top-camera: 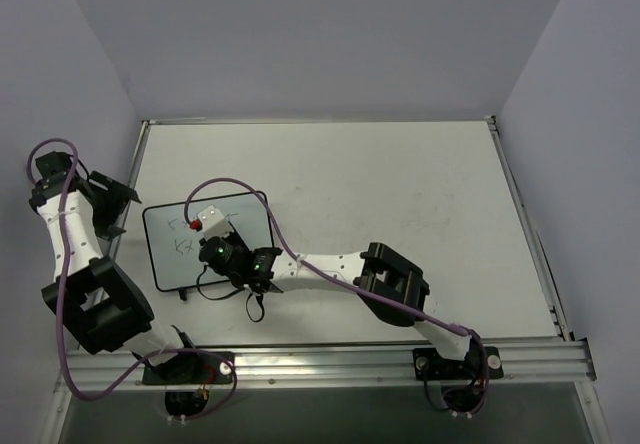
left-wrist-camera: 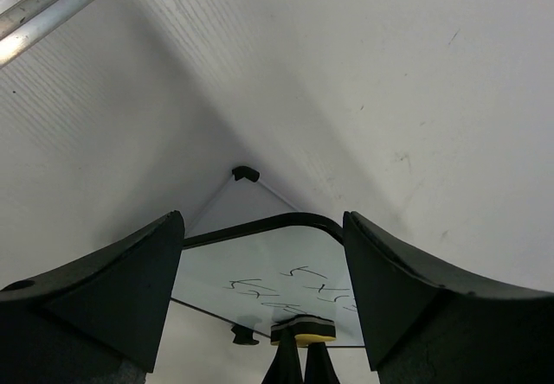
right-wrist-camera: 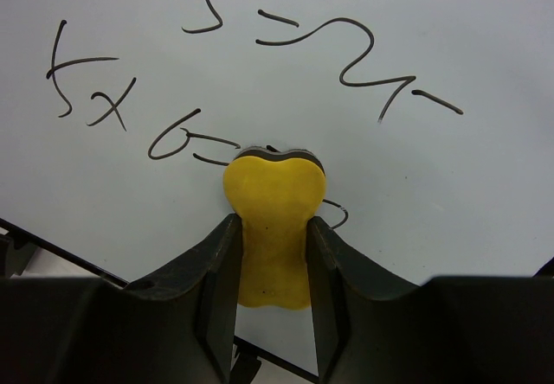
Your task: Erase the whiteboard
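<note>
whiteboard (top-camera: 168,242) on the left part of the table (top-camera: 400,184), black handwriting (right-wrist-camera: 260,38) across its surface. right gripper (right-wrist-camera: 273,225) – fingers narrow, clamped on the sides of a yellow eraser (right-wrist-camera: 275,189) – holds the eraser's dark end against the board, touching the nearest strokes. left gripper (left-wrist-camera: 264,222) sits just left of the board, fingers spread wide and holding nothing – the board's rounded corner lies just beyond its tips.

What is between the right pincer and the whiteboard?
Only the eraser that the right pincer grips; its far end seems to rest on the whiteboard, at the writing. Nothing else visible is in the way.
</note>
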You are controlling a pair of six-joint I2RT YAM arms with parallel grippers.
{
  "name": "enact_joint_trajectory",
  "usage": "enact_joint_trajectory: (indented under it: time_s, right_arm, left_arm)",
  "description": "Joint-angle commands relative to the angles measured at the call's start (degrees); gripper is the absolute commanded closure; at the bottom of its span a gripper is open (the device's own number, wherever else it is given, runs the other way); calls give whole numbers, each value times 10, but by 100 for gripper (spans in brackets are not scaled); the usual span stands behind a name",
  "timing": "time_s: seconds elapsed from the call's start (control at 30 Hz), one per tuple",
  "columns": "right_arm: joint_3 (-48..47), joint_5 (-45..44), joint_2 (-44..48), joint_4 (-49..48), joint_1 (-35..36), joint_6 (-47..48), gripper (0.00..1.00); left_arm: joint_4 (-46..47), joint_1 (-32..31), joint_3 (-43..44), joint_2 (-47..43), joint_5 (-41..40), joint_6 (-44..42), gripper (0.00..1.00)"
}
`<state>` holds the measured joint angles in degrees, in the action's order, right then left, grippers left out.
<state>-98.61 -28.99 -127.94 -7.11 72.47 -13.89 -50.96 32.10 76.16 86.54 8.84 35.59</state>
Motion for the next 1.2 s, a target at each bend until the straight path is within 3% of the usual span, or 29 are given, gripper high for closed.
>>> enact_joint_trajectory:
  time_s: [0.0, 0.57, 1.17]
  right_arm:
    - [18, 15, 0, 10, -22, -18, 98]
    - [68, 38, 20, -30, -45, -37, 98]
    - [76, 42, 23, -35, -44, -43, 98]
  left_arm:
    - [-32, -11, 57, 13, -22, -11, 16]
    - [-99, -96, 134, 63, -151, -26, 12]
    - [-42, -136, 78, 89, -131, -49, 15]
